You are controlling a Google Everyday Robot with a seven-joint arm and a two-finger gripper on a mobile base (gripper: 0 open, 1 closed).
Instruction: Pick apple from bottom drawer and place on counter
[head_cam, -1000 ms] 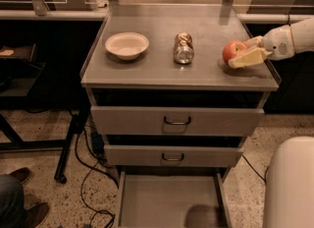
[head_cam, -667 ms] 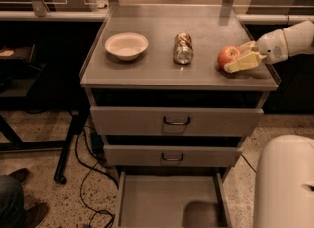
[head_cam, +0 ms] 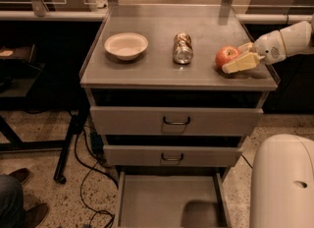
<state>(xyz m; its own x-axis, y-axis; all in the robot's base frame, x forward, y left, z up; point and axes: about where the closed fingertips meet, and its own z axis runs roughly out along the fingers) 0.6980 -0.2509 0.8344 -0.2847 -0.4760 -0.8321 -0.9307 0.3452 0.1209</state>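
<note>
The apple (head_cam: 224, 55) is now seen on the right-hand part of the surface (head_cam: 152, 70), just inside its right edge, well apart from the empty bottom drawer (head_cam: 167, 200), which is left pulled out below the two closed drawer fronts (head_cam: 175, 120). Compared with a second ago, the apple has been brought down and slightly inward. It was then carried a little above the cabinet top and is now judged to rest on it, although the contact underneath is partly hidden by the near finger. The claw (head_cam: 232, 58), reached in from the right on the white arm, is opening about the apple, with one pale finger (head_cam: 243, 63) laid along its near side and the other seen behind it. A loosening of the grip can be made out. The lift from the drawer and the carry are therefore taken as finished, and the placing is judged nearly complete. Only release and withdrawal are left. Because the apple is round and is set close to the raised side edge, a gentle opening and a straight retreat are called for, so that it is not nudged or rolled. The crushed can (head_cam: 183, 48) and the white bowl (head_cam: 126, 45) lie further left and are not disturbed.
</note>
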